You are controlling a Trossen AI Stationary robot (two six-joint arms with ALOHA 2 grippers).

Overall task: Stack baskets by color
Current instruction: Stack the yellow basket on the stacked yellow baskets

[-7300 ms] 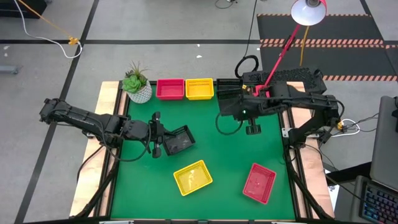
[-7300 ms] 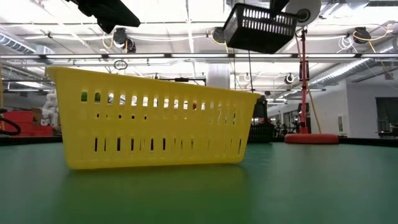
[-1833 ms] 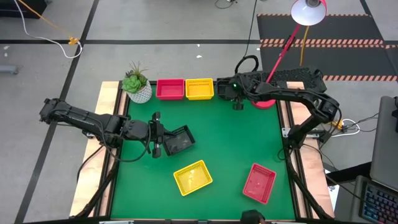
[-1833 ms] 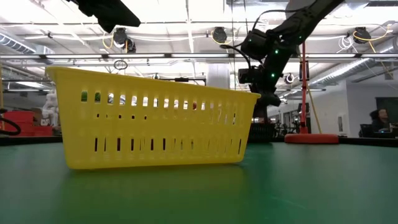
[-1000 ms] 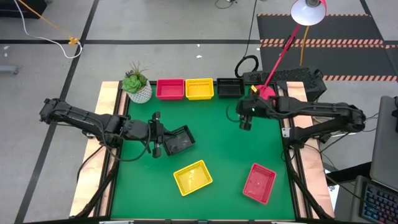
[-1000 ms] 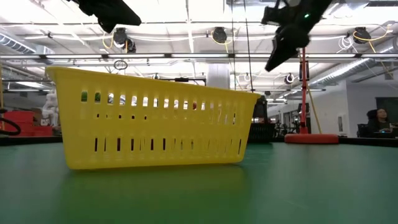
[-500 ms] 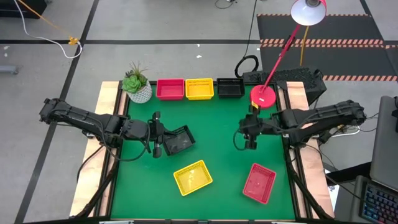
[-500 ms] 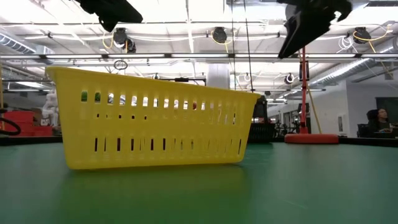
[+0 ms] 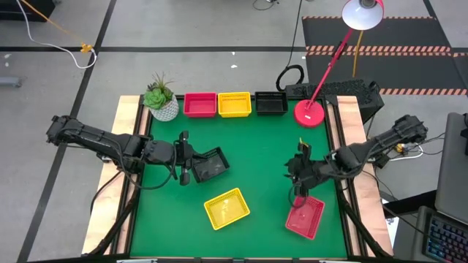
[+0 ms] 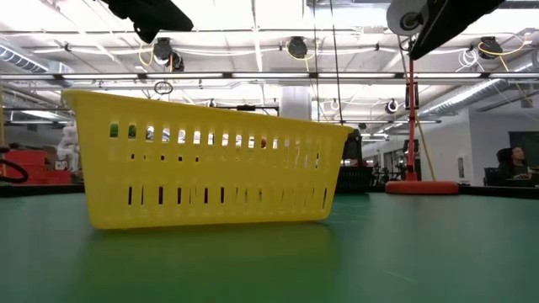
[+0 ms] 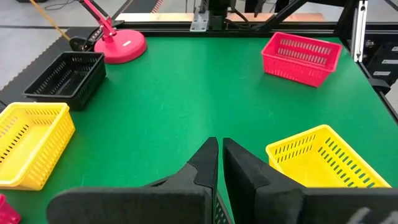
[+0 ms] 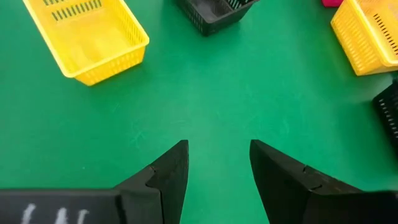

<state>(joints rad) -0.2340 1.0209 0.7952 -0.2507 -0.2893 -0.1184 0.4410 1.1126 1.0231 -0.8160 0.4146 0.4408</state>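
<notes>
My left gripper (image 9: 189, 166) (image 11: 219, 163) is over the table's left half, shut on nothing, above a black basket (image 9: 210, 164) that rests on the table. A loose yellow basket (image 9: 227, 207) (image 10: 210, 160) rests on its base near the front edge. To its right, a loose red basket (image 9: 305, 216) (image 11: 301, 57) also rests on its base. My right gripper (image 9: 296, 187) (image 12: 217, 168) hangs open just above the red basket's far left corner, with only green mat between its fingers. One red basket (image 9: 199, 104), one yellow (image 9: 235, 104) and one black (image 9: 270, 104) stand in a row at the far edge. My left gripper is above the black basket's left end, coming from the table's left and slanting a little down. The basket sits on the mat to the right of the fingers. The left wrist view shows a bit of the basket below the fingers.
A white plant pot (image 9: 164, 108) stands at the far left corner. A red lamp base (image 9: 309, 113) (image 10: 421, 187) stands at the far right, and its pole leans out beyond the table. Bare green mat (image 9: 256, 150) lies between the two arms.
My right gripper has swung from beside the lamp base toward the table's near edge, turning as it went. It now hangs over the red basket's far corner, and has opened. The left gripper and the black basket below it have kept still.
</notes>
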